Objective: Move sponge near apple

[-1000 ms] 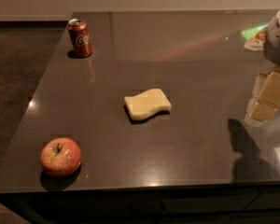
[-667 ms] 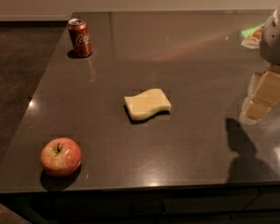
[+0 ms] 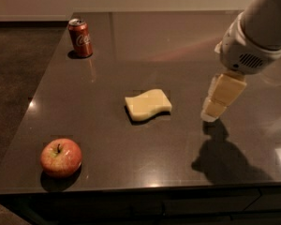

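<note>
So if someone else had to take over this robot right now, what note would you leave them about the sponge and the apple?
Gripper: hangs over the table, right of the sponge in the camera view and apart from it.
Sponge: lies flat mid-table, not gripped.
Apple: sits near the front-left corner, well apart from the sponge.
Cola can: stands at the far-left corner, off the likely path.
Done: no grasp yet.
Left: reach the sponge, grip it, and set it beside the apple.
</note>
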Controlling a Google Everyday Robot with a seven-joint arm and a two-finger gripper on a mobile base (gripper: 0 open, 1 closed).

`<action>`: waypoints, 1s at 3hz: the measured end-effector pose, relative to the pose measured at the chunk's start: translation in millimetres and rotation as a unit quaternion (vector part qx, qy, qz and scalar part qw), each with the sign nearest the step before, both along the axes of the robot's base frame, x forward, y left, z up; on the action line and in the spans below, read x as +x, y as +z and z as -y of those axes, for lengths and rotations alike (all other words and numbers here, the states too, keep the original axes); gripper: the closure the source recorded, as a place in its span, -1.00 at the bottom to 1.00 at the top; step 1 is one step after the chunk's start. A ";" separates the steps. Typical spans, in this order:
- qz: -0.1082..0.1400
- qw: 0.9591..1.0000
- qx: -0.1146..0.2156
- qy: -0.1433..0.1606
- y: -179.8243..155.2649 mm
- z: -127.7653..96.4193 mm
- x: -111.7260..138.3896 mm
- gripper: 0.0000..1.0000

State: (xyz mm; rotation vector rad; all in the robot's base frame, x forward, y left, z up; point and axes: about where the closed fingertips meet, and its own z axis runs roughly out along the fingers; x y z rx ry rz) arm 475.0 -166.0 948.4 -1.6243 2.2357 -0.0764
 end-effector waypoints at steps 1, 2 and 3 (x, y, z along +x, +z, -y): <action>-0.014 1.000 0.016 -0.002 -21.1 -25.8 26.3 -1.00; -0.035 0.999 0.034 0.008 -44.5 -53.5 61.1 -1.00; -0.046 0.998 0.042 0.016 -57.4 -66.9 76.4 -1.00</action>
